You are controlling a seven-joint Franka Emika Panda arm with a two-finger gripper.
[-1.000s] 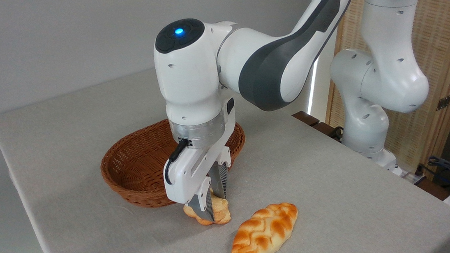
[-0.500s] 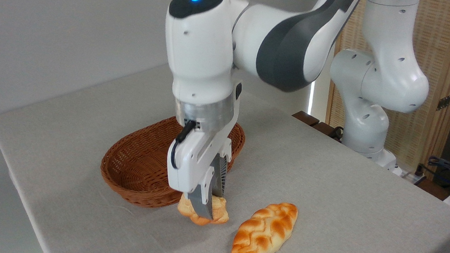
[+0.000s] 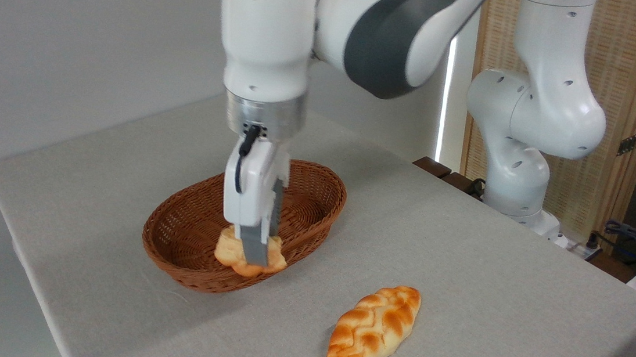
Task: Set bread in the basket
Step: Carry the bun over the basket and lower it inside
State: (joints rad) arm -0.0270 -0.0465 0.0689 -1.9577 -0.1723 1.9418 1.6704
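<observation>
gripper [image 3: 257, 251] pointing straight down, its fingers clamped on the bread [image 3: 248, 258], a small pale-golden bun held just above the near rim of the basket [image 3: 184, 235]. the bun hangs over the basket's front edge, clear of the table [image 3: 489, 276]. the basket's interior to the left and behind lies open. a braided loaf [image 3: 371, 329] rests on the table to the right, well apart from the basket, near the table's front edge.

Open basket [image 3: 316, 193] interior below; braided loaf [image 3: 371, 329] well aside.
</observation>
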